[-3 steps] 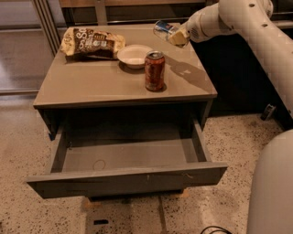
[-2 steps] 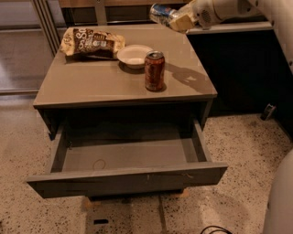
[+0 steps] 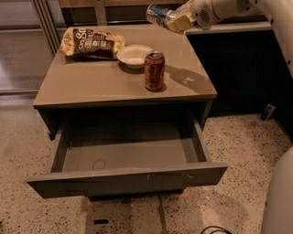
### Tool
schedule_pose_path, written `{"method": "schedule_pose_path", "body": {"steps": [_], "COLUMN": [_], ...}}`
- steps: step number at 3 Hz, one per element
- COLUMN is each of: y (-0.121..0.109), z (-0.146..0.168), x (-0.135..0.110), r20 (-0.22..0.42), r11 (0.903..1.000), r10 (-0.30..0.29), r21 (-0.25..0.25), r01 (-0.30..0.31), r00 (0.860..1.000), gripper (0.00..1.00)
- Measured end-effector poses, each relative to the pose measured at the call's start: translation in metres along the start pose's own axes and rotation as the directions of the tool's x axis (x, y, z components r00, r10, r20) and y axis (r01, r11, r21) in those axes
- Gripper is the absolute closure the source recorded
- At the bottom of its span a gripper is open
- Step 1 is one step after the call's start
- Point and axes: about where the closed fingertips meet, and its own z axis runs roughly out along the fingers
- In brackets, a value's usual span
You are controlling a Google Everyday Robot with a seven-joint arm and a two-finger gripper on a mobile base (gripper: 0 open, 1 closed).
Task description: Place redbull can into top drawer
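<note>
My gripper (image 3: 176, 19) is at the top of the camera view, above the back right part of the grey table (image 3: 91, 82). It is shut on the redbull can (image 3: 158, 13), a slim silver and blue can held lying sideways in the air, pointing left. The top drawer (image 3: 126, 176) is pulled out wide below the table top; its grey inside shows nothing in it. The can is well above and behind the drawer.
On the table stand an orange-red soda can (image 3: 154, 71), a white bowl (image 3: 133, 55) and a brown snack bag (image 3: 91, 43). A dark cabinet (image 3: 238, 68) stands to the right. Part of my white body (image 3: 279, 201) fills the lower right corner.
My gripper has lifted the redbull can up and to the left, from over the table's back right corner to higher in the air. Nothing on the table has moved.
</note>
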Motion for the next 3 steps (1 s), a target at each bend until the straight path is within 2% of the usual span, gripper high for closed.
{"method": "schedule_pose_path", "body": {"steps": [1,2,3], "y": [0.011,0.032,0.051], "z": [-0.009,-0.04,-0.068], "x": [-0.008,-0.024,-0.042], "r20": [0.04,0.121,0.201], "r11": [0.9983,0.9851,0.9608], "r10": [-0.04,-0.093,-0.083], "r21": [-0.041,-0.133,-0.244], "r01": [0.042,0.109,0.131], "r00": [0.998,0.988,0.976], "gripper": [1.0,1.0,1.0]}}
